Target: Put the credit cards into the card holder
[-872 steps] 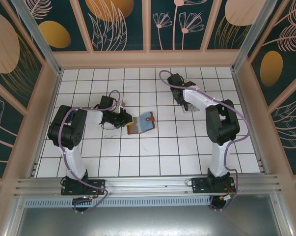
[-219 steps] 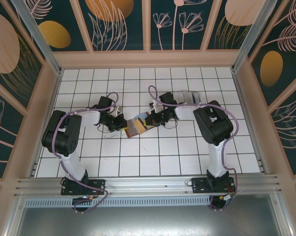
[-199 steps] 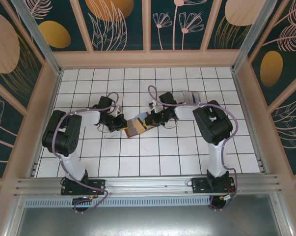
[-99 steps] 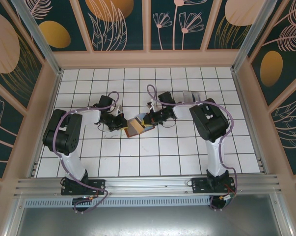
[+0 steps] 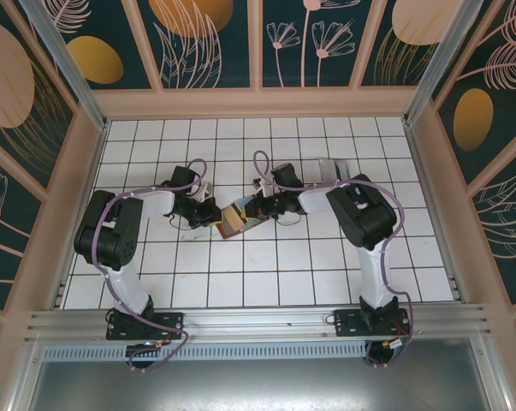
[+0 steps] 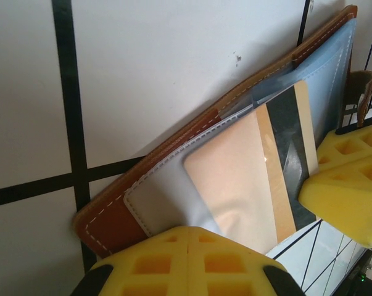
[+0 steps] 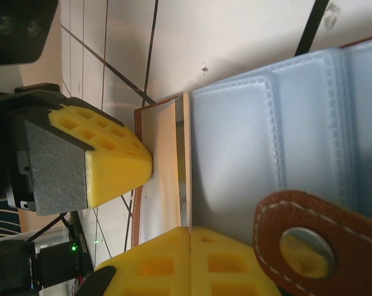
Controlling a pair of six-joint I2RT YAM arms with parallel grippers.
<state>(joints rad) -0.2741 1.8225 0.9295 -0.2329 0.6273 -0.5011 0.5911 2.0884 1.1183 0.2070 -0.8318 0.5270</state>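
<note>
card partly in the holder, face unreadable

the left gripper (image 6: 190, 242) was clamped on the brown card holder (image 6: 173, 148), tilted up on the tiled table (image 5: 326, 257). the right gripper (image 7: 190, 242) pinched a credit card (image 6: 253, 179) lying partly under a clear sleeve (image 6: 167, 191). glare made any print on the card unreadable.

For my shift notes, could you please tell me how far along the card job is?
Done: the card holder is open, clamped at its edge by the left gripper. In hand: the right gripper holds one credit card part-way inside a clear sleeve. Left: seating it fully, then what look like spare cards lying further back.
</note>
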